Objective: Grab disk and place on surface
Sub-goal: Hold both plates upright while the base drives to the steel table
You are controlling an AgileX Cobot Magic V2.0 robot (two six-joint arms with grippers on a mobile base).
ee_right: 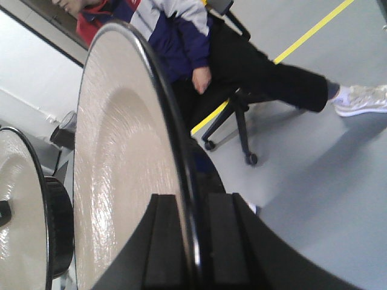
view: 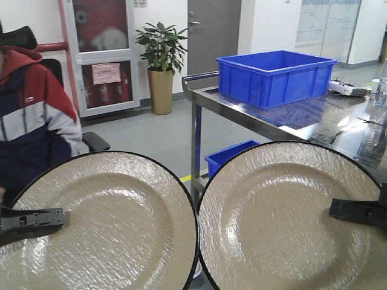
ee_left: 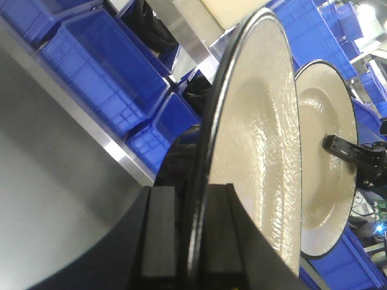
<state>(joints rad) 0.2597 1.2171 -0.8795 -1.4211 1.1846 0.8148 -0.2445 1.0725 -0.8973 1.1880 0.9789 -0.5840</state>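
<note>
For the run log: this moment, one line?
left gripper shut on left disk; right gripper shut on right disk; both upright, none on tabletop

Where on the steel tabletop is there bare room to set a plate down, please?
The steel tabletop looks bare in front of the blue crate, down to the plate held by the right claw. It is crowded at the far right edge, where a white device and a clear container stand.

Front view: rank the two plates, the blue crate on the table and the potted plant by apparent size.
Tied first: left plate and right plate, alike, both close to the camera and cropped.
Then blue crate.
Last, potted plant.
</note>
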